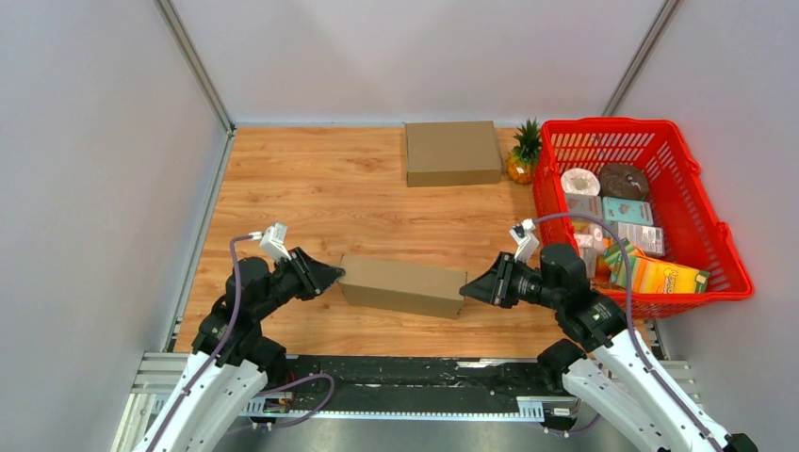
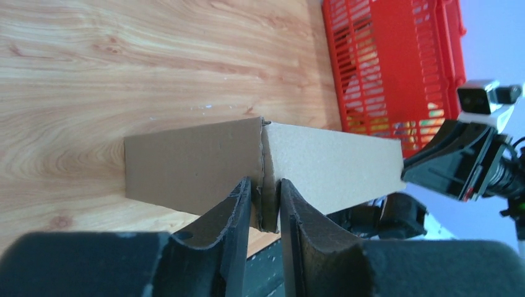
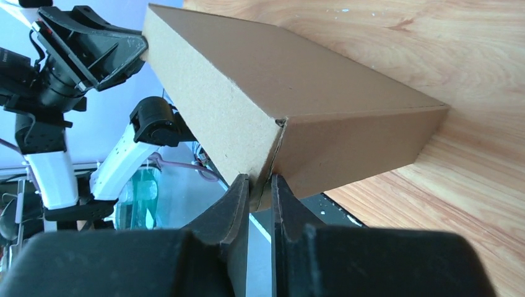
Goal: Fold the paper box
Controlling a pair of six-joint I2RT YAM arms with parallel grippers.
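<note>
Pale grey walls [image 1: 94, 141] close in a wooden tabletop [image 1: 311, 188] on three sides, with both arms bolted at its near edge. At the right side sits a red plastic basket [image 1: 611, 121], its slatted walls holding packaged groceries, among them a white roll [image 1: 580, 181] and an orange-yellow carton [image 1: 664, 276]. The left arm [image 1: 247, 301] and the right arm [image 1: 584, 311] reach toward each other across the front of the table. Between them the paper box [image 1: 403, 284] is held up, a long, flat, closed brown cardboard shape above the front centre of the table, slightly skewed to the table edge. A second closed cardboard box [image 1: 453, 152] rests against the far wall, well apart from the first. The left gripper [image 1: 334, 274] meets the paper box at its left end; in the left wrist view its two fingers [image 2: 232, 216] are drawn close, pinching the corner edge of the cardboard between them. The right gripper [image 1: 468, 286] meets the right end, its fingers [image 3: 235, 204] likewise nipped onto the box's near corner seam. A small pineapple [image 1: 523, 155] stands between the far box and the basket.
</note>
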